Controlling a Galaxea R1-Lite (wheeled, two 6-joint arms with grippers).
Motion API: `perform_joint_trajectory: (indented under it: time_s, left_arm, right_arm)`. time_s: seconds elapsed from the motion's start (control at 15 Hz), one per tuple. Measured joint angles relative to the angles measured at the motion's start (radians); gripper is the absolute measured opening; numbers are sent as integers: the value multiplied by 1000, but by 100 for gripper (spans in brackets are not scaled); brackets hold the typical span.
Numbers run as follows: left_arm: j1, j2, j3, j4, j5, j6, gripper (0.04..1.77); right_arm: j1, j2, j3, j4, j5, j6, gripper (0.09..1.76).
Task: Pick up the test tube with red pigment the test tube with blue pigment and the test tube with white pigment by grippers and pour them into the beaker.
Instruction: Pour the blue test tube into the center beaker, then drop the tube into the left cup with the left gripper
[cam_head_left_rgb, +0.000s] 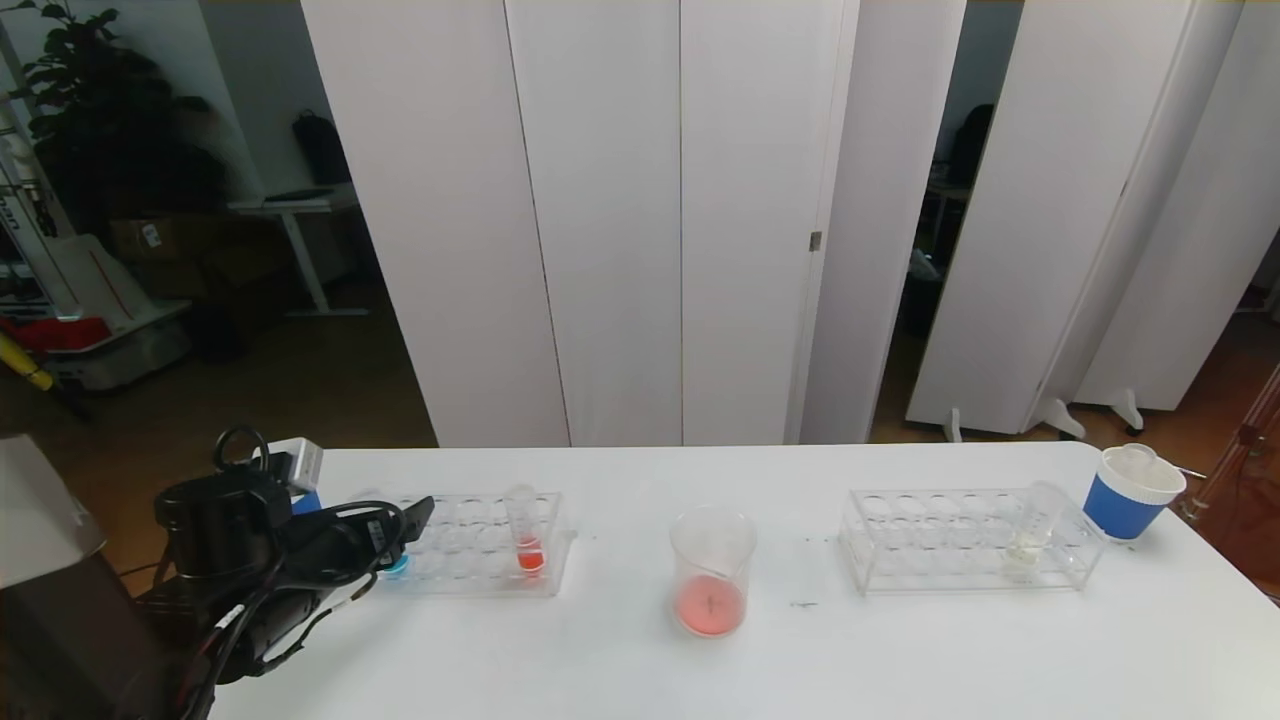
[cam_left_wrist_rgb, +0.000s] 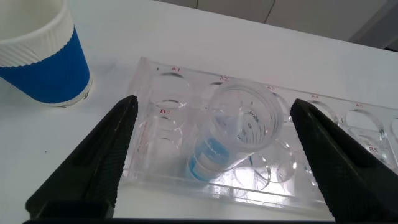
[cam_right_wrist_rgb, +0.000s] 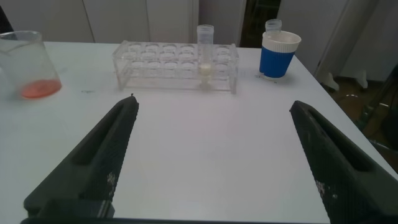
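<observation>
Red-orange liquid already lay in the bottom of the beaker, which stood at the middle of the white table between the two clear racks — so the red pour looked done, and the red-tinted tube stood upright in the left rack with a little colour at its base.

Two pours seemed left. The test tube with blue pigment stood in the left rack directly below the left gripper, whose black fingers were spread wide on either side of the tube and touched nothing; in the head view the same gripper hung over the rack's near-left end, hiding most of the tube. My judgement was that the blue tube was the step in hand, with the grasp not yet made.

The test tube with white pigment stood untouched in the right rack, near its right end, pale liquid at its bottom. A blue paper cup stood just beyond that rack, and another beside the left rack.

The right gripper was out of the head view; its own camera showed its fingers parted and empty, low over bare table and well short of the right rack — apparently idle.
</observation>
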Motion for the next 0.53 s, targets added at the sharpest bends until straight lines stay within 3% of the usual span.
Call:
perform_joint_trajectory:
  time_s: [0.07,0.13,0.27,0.33,0.4,0.47,0.53]
  left_arm:
    - [2,4,-1,-9,0,0,165]
    - [3,7,-2,-10,-1,0,140]
    - [3,12,-5,-8,-6,1,56]
    - [7,13,-6,-8,-9,3,45]
    - [8,14,-7,-8,-11,1,66]
    - [9,14,-7,-9,-12,1,68]
    - [8,14,-7,-10,-12,2,59]
  right_arm:
    - [0,0,0,0,0,0,175]
    - [0,0,0,0,0,0,175]
    - [0,0,0,0,0,0,175]
    - [0,0,0,1,0,0,175]
    - [0,0,0,0,0,0,175]
    - [0,0,0,1,0,0,175]
    - [0,0,0,0,0,0,175]
